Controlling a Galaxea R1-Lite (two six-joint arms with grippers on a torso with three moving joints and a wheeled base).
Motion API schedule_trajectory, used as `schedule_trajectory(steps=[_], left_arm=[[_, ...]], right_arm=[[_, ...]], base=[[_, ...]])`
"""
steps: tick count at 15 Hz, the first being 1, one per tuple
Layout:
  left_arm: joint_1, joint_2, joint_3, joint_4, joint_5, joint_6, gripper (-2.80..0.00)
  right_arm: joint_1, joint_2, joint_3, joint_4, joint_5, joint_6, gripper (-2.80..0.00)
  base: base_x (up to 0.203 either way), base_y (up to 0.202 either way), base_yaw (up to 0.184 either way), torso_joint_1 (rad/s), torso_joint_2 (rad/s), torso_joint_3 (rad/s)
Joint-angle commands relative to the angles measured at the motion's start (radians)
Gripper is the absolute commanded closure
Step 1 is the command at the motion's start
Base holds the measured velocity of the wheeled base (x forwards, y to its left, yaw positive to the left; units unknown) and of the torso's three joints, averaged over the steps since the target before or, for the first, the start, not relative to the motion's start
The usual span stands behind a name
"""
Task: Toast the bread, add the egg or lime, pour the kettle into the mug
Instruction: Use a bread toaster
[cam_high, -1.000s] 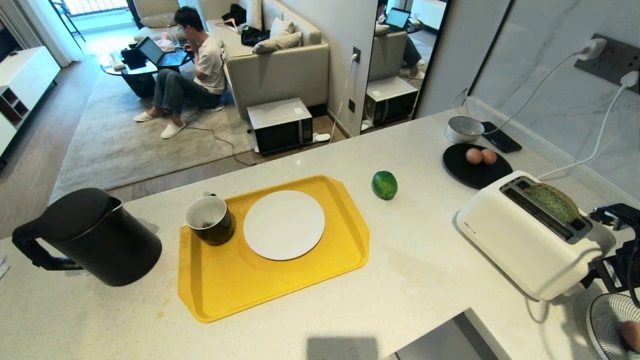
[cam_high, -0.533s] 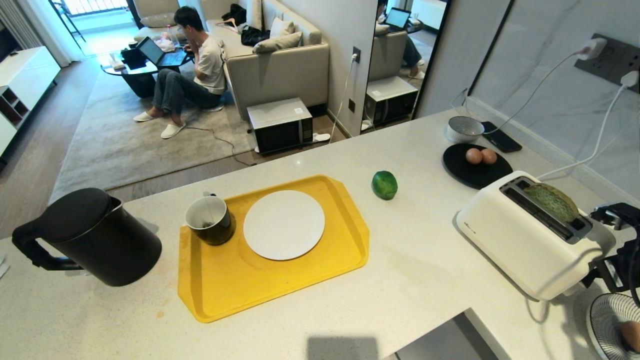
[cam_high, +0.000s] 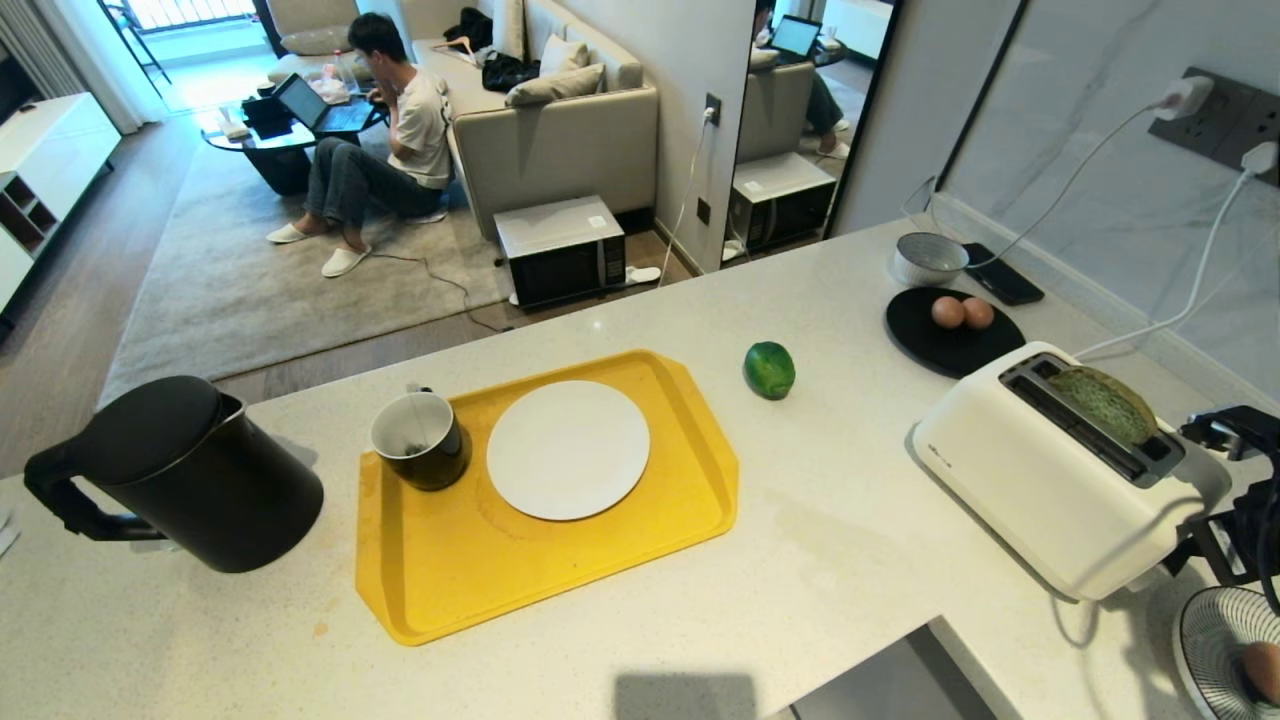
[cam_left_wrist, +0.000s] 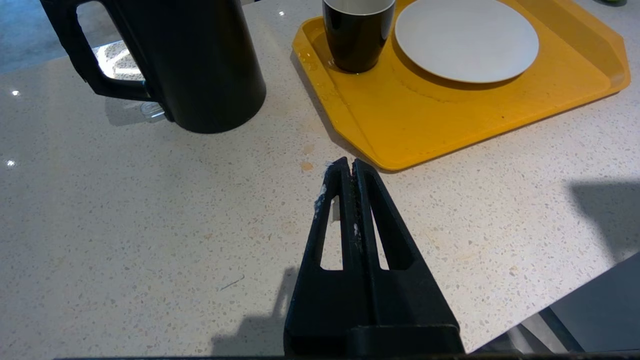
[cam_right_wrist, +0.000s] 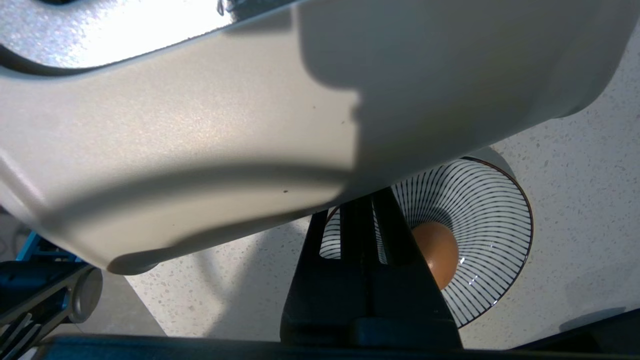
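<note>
Right gripper (cam_right_wrist: 367, 200) is closed on nothing, tucked under the toaster's (cam_high: 1050, 480) end at the counter's (cam_high: 850, 560) right edge. Left gripper (cam_left_wrist: 348, 165) is closed, empty, held over the counter's near edge. Bread (cam_high: 1105, 402) is seated in the toaster slot.

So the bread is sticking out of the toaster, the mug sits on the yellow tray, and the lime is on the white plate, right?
Not quite. In the head view the lime lies on the bare counter beyond the tray; the white plate is empty. The bread in the toaster and the mug are as you say.
</note>
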Motion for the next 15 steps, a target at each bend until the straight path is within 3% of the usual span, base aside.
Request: schedule_trajectory(steps=[1,15], left_arm=[[0.0,-0.001,0.0,0.0,0.0,0.0,0.0],[0.0,-0.001,0.0,0.0,0.0,0.0,0.0]], right_arm=[[0.0,0.001,-0.001,0.001,0.001,-0.003,0.0],[0.002,-0.003,-0.001,0.001,0.001,-0.003,0.0]], base=[[0.0,0.0,0.0,0.0,0.0,0.0],[0.0,0.0,0.0,0.0,0.0,0.0]])
